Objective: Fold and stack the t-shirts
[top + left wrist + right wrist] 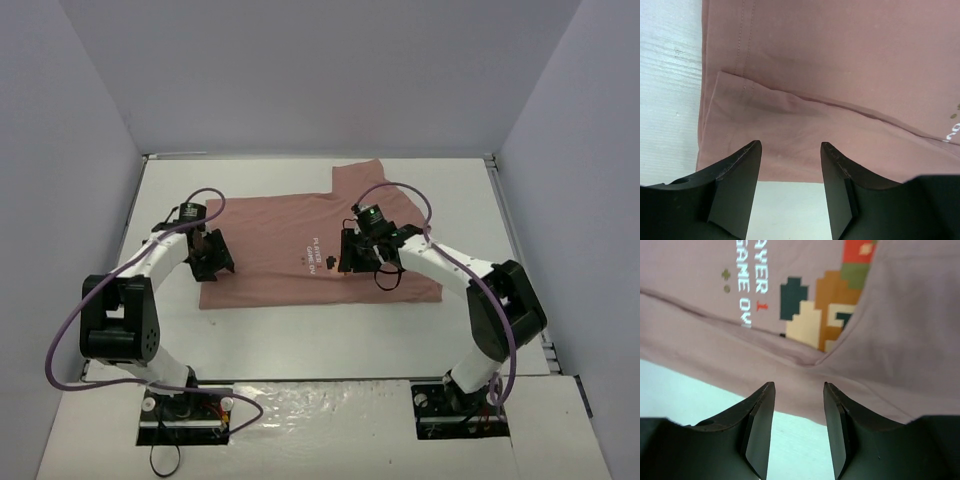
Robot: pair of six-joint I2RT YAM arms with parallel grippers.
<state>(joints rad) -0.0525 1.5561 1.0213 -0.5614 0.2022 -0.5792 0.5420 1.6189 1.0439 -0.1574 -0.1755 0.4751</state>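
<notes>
Gripping: we see the left gripper and right gripper spread, empty.
Shirt: dusty-pink cotton t-shirt lies partly folded on white table.
Risk: we may pinch one layer only, skewing the fold.

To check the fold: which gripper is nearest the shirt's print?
The right gripper: the print lies just ahead of it. The left gripper faces only plain shirt.

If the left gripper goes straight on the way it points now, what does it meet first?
Probably the t-shirt; the left gripper aims at its folded edge, though depth is unclear.
</notes>
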